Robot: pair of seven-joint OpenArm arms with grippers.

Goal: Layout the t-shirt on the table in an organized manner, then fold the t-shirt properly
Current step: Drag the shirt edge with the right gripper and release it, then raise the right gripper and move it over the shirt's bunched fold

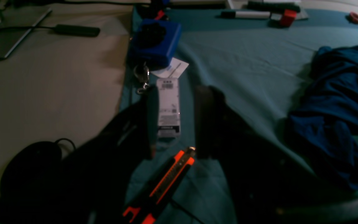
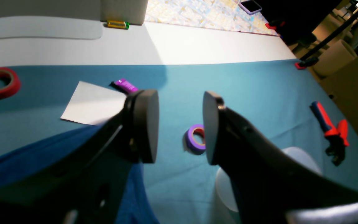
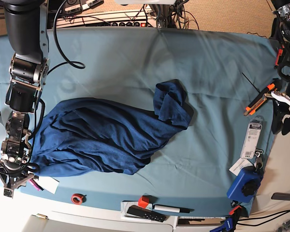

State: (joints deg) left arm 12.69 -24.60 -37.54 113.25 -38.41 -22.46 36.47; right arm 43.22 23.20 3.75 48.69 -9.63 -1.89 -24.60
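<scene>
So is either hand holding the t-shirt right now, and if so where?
No. The right hand is open with only table between its fingers; the left hand is open and apart from the t-shirt.

The white package's (image 1: 167,107) label print is unreadable.

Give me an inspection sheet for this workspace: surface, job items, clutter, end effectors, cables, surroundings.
Surface: table draped in teal cloth, lightly creased.
Job's things: t-shirt lies crumpled, not laid out flat, unfolded.
Clutter: orange utility knife, blue box, white packet, purple tape roll, red tape roll, paper sheet, red-blue pliers.
End effectors: left end effector open, empty; right end effector open, empty, at the shirt's edge.
Cables: black cable loops above the cloth.
Surroundings: white desk edge.
</scene>
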